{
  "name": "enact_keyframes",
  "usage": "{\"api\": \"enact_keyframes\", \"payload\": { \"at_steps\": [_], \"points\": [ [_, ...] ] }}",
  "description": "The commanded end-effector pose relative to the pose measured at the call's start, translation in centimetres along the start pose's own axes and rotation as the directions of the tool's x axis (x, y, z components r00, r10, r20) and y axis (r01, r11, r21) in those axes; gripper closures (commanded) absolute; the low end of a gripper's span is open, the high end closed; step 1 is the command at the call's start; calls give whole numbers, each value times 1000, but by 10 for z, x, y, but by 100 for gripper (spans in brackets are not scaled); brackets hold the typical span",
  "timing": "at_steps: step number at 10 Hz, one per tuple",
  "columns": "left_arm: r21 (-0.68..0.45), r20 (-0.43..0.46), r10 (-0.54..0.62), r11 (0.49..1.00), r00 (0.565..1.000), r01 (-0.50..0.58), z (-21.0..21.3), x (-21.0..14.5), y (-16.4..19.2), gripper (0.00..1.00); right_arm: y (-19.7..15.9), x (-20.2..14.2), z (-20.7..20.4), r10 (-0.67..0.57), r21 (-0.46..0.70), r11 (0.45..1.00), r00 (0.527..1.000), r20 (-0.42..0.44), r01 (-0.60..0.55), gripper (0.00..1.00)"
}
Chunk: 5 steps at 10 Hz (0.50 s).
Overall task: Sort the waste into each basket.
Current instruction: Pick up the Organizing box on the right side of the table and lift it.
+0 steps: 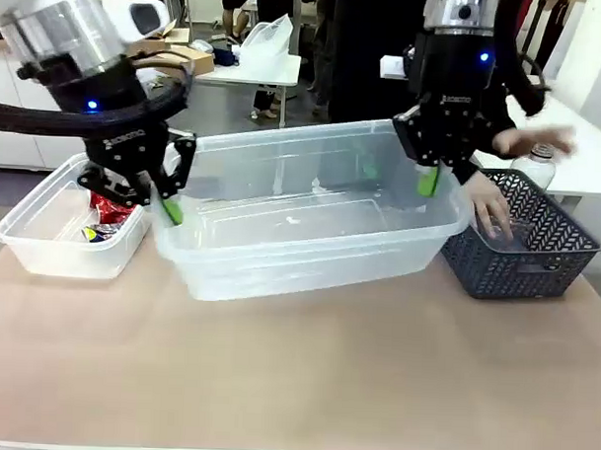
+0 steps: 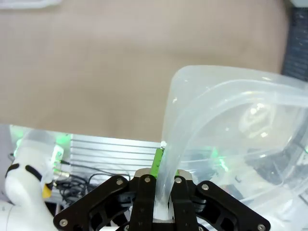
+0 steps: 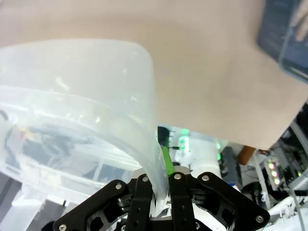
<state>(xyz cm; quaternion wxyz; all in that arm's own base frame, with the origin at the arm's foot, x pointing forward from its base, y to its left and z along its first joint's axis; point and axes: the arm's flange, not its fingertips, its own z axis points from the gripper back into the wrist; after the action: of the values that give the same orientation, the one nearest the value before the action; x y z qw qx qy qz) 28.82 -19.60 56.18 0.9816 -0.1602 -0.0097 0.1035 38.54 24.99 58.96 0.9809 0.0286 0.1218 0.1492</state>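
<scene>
In the left of the front view a small clear tub point(image 1: 28, 237) sits on the beige table point(image 1: 295, 383). It holds the waste that can be seen in it: a red wrapper point(image 1: 111, 211) with a multicoloured wrapper point(image 1: 97, 234) just below it, their print too small to read. Just right of that tub the left gripper point(image 1: 169, 209) is clamped on the left rim of a large clear tub point(image 1: 309, 260), and the left wrist view shows the thin wall pinched between its two fingers, a green pad point(image 2: 156, 164) pressed to one face. A short white word is printed on each gripper's black body, too small to make out, and a blue light glows on each wrist. The large tub spans the middle of the frame between the two arms, with no items visible inside it, and is between the camera and the far edge of the table. It hangs above the table. At its right rim the right gripper point(image 1: 427, 180) is likewise closed tight on the wall, which the right wrist view shows nipped between the fingers. Further right a dark lattice basket point(image 1: 541, 273) stands just beside the large tub, and a person's hand point(image 1: 491, 210) reaches down into it. Above it, in the upper right, a second, blurred hand point(image 1: 542, 143) is at a clear capped bottle point(image 1: 535, 169).
</scene>
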Motion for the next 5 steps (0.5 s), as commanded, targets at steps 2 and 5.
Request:
{"api": "enact_keyframes", "payload": {
  "at_steps": [2,5],
  "points": [
    [49,-109,78,996,991,-73,-12,58,26,100,-36,-44,-7,-38,-18,999,995,-95,37,100],
    [98,-92,-197,974,976,206,-26,84,2,100,-34,-54,-26,-296,10,954,948,-116,300,100]
  ]
}}
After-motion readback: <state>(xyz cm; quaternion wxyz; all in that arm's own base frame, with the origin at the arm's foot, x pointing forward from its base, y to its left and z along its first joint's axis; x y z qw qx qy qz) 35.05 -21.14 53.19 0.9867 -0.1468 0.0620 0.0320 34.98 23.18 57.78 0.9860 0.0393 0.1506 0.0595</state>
